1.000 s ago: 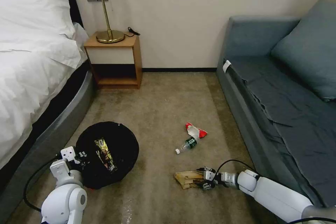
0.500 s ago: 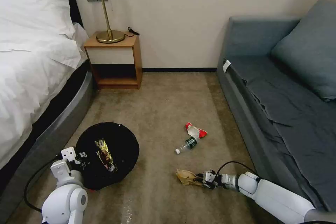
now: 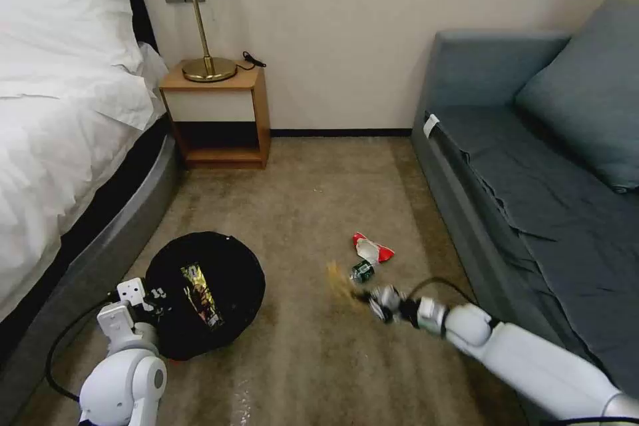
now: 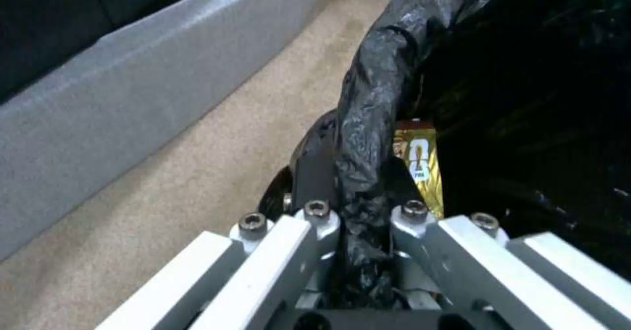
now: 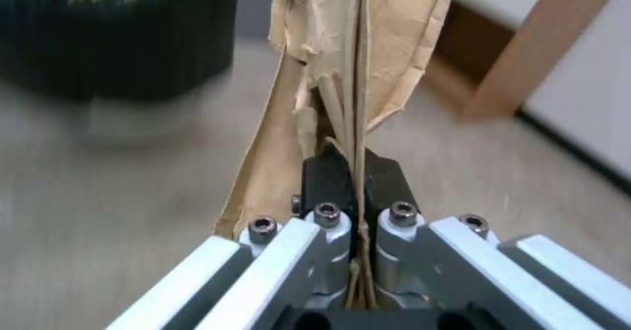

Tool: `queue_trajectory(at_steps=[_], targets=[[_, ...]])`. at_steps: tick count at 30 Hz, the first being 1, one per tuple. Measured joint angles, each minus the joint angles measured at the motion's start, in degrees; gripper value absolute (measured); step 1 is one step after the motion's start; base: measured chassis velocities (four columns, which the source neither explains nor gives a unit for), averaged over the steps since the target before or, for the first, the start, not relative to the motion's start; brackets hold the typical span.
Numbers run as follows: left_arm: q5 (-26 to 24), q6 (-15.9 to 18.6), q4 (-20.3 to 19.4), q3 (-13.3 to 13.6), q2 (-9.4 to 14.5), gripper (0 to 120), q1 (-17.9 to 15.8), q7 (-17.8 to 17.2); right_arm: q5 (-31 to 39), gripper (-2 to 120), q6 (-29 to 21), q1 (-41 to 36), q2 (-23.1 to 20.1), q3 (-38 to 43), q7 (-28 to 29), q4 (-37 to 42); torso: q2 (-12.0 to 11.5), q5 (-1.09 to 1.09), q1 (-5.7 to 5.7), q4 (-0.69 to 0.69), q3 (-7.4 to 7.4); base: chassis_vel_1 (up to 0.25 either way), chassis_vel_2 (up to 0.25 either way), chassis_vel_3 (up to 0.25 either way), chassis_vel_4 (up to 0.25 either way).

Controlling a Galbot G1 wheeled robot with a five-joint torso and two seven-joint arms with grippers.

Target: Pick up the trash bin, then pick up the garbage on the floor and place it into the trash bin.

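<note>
The trash bin (image 3: pixel 219 259), lined with a black bag, leans at the lower left with a gold-brown snack wrapper (image 3: pixel 200 293) inside. My left gripper (image 3: pixel 150 298) is shut on the bin's bagged rim (image 4: pixel 368 123), the gold wrapper (image 4: pixel 417 160) just behind its fingers. My right gripper (image 3: pixel 374 301) is shut on a tan paper scrap (image 3: pixel 339 283), held off the carpet and blurred. Up close, the scrap (image 5: pixel 355 49) sticks out between the closed fingers (image 5: pixel 329 182). A small clear bottle (image 3: pixel 363 271) and a red-and-white wrapper (image 3: pixel 371 249) lie on the carpet just beyond.
A bed (image 3: pixel 60 146) runs along the left and a grey-blue sofa (image 3: pixel 532 200) along the right. A wooden nightstand (image 3: pixel 219 113) with a lamp (image 3: pixel 200 13) stands at the back wall. Open carpet lies between bin and sofa.
My right gripper closed on the tan paper scrap and has lifted it off the carpet, swinging up and left toward the bin. The left gripper and bin have stayed put.
</note>
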Motion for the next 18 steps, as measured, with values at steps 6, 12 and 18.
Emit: queue_trajectory(at_steps=[6, 12, 18], targets=[[-0.11, 0.03, 0.13, 0.69, -0.03, 3, -0.23, 0.01, 10.45, 0, -6.34, 7.61, 3.40, -6.14, 9.13, 15.31, 0.00, 0.01, 0.00, 0.02, 0.00, 0.000, 0.000, 0.000, 0.000], [0.09, 0.33, -0.31, 1.64, -0.48, 3, -0.40, 0.02, 16.92, 0, -8.39, 15.27, 10.84, -18.61, 18.36, 18.17, 0.01, -0.01, 0.00, 0.02, 0.00, 0.000, 0.000, 0.000, 0.000], [0.31, 0.67, -1.99, 2.54, -0.83, 3, 0.07, 0.01, 15.58, 0, -7.90, 18.55, 22.66, -28.89, 21.84, 8.66, 0.00, 0.00, 0.00, 0.03, 0.00, 0.000, 0.000, 0.000, 0.000]])
